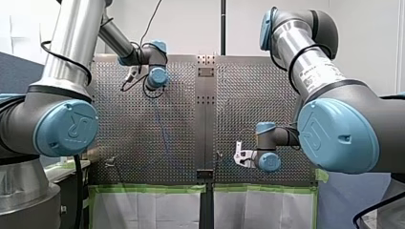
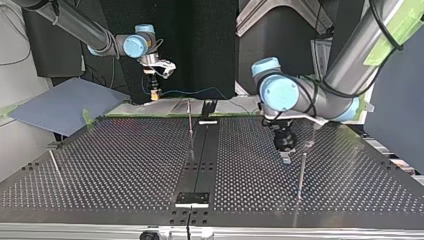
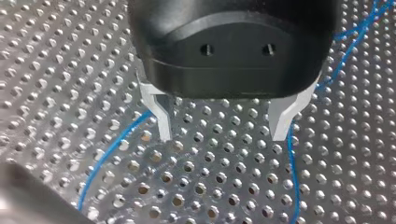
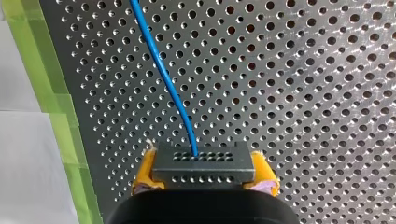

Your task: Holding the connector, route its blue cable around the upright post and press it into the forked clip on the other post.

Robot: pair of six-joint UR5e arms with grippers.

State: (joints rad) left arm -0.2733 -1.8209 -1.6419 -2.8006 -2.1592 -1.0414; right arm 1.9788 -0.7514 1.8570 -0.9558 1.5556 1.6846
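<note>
My right gripper has its yellow pads shut on the black connector. The blue cable leaves the connector's top and runs off over the perforated table. In the top view this gripper hangs at the table's far edge, at the view's left. My left gripper hovers low over the plate, open, with nothing between its pale fingers. Loops of blue cable lie on the plate under and beside it. A thin upright post stands near the centre strip. Another post rises close to my left gripper.
Green tape lines the table's edge beside my right gripper. A black bracket sits at the far end of the centre strip. A third thin rod stands at the top view's left. A grey board leans beyond that corner.
</note>
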